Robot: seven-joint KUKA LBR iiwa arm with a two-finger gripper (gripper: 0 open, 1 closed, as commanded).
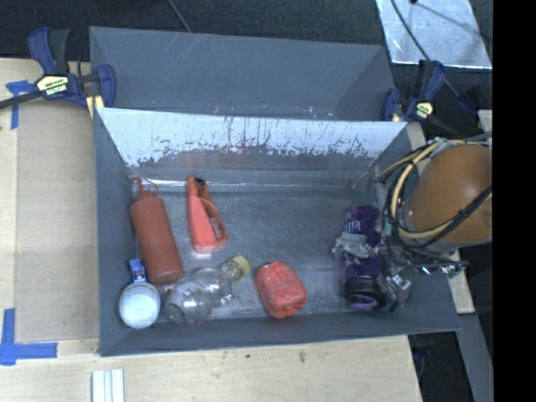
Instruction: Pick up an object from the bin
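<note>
My gripper (376, 262) is low at the bin's right end, right over a purple thing (362, 223). That thing's upper part is dark purple with small lighter markings, and its lower part is a dark purple round end (360, 291) near the front wall. The gripper's body covers the middle of it. A red crumpled lump (280, 289) lies on the floor to the left of the gripper, apart from it.
Along the left half lie a brown-red bottle (154, 233), a salmon-orange plastic piece (203, 218), a clear glass bottle with a yellowish cap (203, 291) and a white round cap with a blue tip (139, 302). The arm's orange dome and cables hang over the right rim.
</note>
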